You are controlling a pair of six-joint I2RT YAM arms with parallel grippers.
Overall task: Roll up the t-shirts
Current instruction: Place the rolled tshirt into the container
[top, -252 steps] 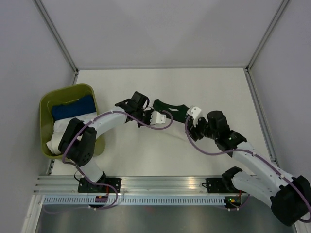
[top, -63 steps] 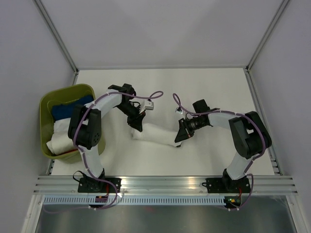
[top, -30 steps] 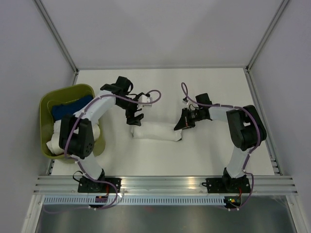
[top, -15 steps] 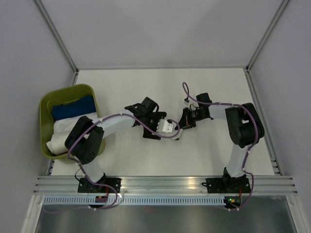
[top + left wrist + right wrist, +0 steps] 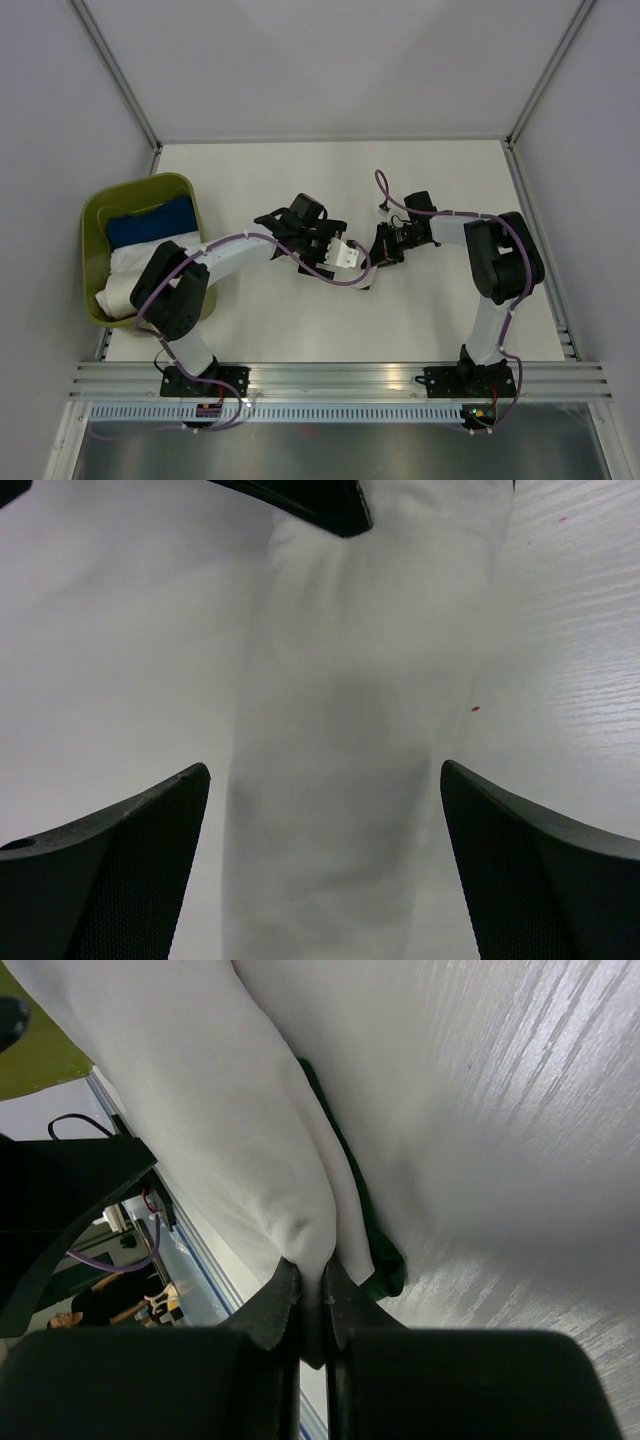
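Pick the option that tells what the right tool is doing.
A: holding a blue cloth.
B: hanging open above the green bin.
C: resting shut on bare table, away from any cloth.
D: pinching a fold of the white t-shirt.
D: in the right wrist view the right tool is closed on a fold of the white t-shirt.

We see an olive-green bin at the left edge of the white table, holding blue cloth and white cloth.
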